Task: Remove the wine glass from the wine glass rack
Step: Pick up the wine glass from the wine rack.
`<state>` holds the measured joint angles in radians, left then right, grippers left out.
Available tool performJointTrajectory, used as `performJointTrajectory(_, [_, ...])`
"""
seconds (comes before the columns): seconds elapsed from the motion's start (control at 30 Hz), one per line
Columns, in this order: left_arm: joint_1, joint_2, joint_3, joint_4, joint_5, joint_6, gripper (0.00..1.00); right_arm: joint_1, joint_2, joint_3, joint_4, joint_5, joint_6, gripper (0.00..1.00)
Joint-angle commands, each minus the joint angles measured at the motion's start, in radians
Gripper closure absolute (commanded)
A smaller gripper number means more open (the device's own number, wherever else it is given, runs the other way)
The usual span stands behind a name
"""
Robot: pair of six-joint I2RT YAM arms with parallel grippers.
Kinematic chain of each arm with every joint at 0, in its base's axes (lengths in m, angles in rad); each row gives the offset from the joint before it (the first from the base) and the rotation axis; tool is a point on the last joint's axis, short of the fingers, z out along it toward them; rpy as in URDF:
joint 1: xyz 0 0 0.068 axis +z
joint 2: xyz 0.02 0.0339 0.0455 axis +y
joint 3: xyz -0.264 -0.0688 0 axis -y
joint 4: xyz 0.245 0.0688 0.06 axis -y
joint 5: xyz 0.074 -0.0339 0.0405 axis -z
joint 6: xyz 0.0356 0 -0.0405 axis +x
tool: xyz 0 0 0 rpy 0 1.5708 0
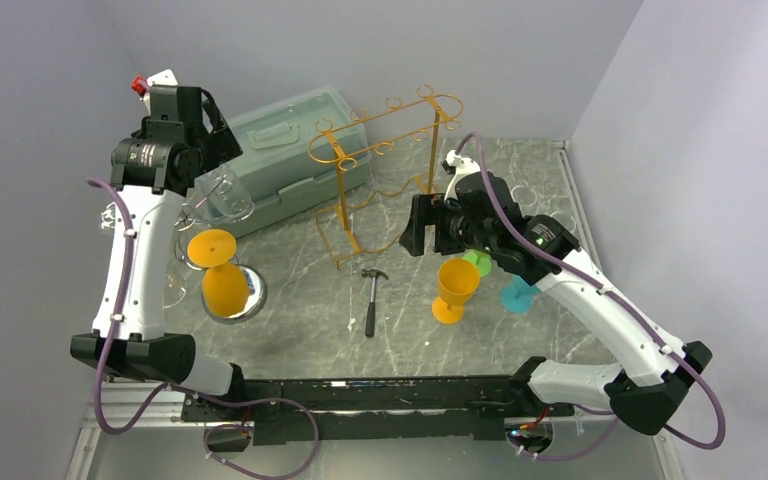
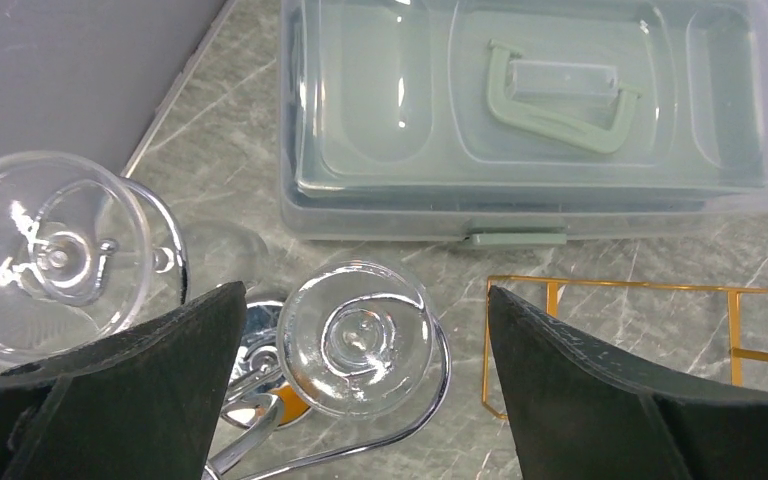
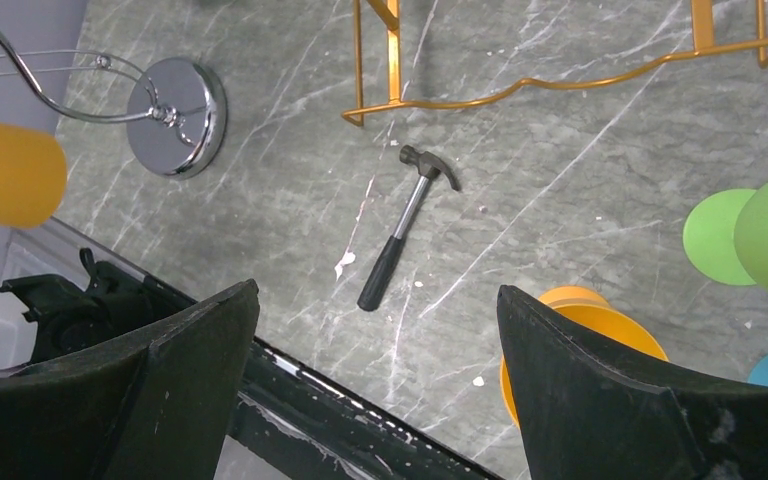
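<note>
Nearest the front edge of the table (image 1: pixel 300 335), a hammer (image 3: pixel 400 235) lies flat. An orange goblet (image 1: pixel 455 290) stands upright to its right. The right arm partly hides a green glass (image 1: pixel 477 262) and a blue glass (image 1: pixel 516 297) behind it. The right gripper (image 3: pixel 378 288) hovers behind the orange goblet, jaws wide, holding nothing.

Toward the left edge stands the chrome wine glass rack (image 3: pixel 175 115), carrying an inverted orange glass (image 1: pixel 222 280). Farther back, the left gripper (image 2: pixel 365 300) has its jaws spread wide on either side of the clear wine glass (image 2: pixel 355 340), without touching it. That glass sits inside the rack's wire loop. A second clear glass (image 2: pixel 50 250) is cut off by the left finger.

Near the far edge stand a gold wire rack (image 1: pixel 390 165) and a lidded storage box (image 2: pixel 540 110).
</note>
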<state>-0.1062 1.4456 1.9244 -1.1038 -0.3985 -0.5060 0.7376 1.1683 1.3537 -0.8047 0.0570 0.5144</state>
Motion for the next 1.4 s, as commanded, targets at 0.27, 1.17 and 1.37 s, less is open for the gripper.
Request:
performJointTrajectory(0.27, [0.019,-0.037,-0.064,0.059,0.02,-0.061,0.11,0.003,-0.039,-0.031,0.056,-0.009,-0.022,0.09])
performJointTrajectory(1.17, [0.026,-0.07,-0.08,0.084,0.083,-0.079,0.42,0.003,-0.031,-0.038,0.063,-0.021,-0.022,0.09])
performJointTrajectory(1.37, [0.026,-0.075,-0.063,0.102,0.107,-0.064,0.44,0.003,-0.03,-0.039,0.068,-0.02,-0.019,0.09])
